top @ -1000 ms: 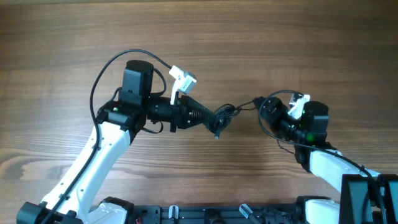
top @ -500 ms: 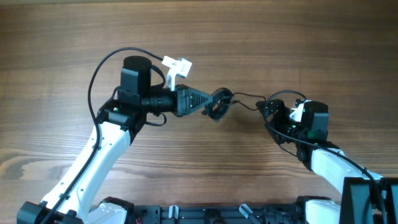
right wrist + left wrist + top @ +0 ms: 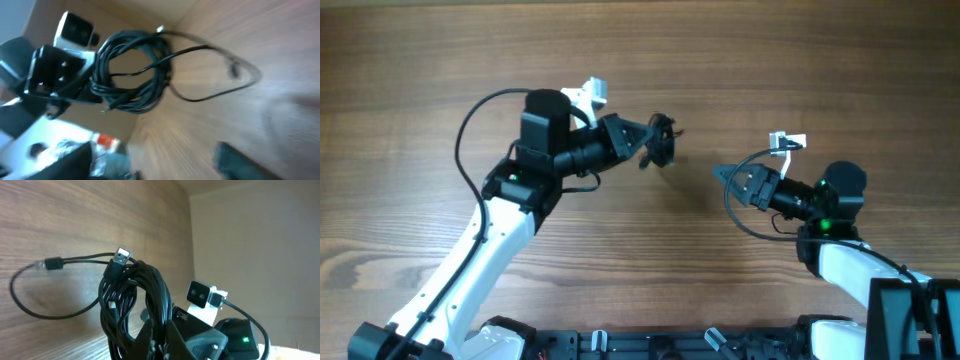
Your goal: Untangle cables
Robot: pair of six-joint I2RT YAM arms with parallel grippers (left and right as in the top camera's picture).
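One coiled bundle of cables [image 3: 663, 140] sat upper centre of the overhead frame, above the table [image 3: 770, 60]. Left gripper [image 3: 648, 146] had its jaws closed tight on the coil. One loose strand [image 3: 30, 307] looped out to frame left in the left wrist view. Right gripper [image 3: 728, 177] sat well apart, right of centre. Nothing seen in its jaws; they were wide open.

Cables [image 3: 150, 292] — one bundle; left end effector [image 3: 646, 143], right end effector [image 3: 726, 172] — two.

The left hand [image 3: 159, 339] clamps the bunched cables [image 3: 142, 292].
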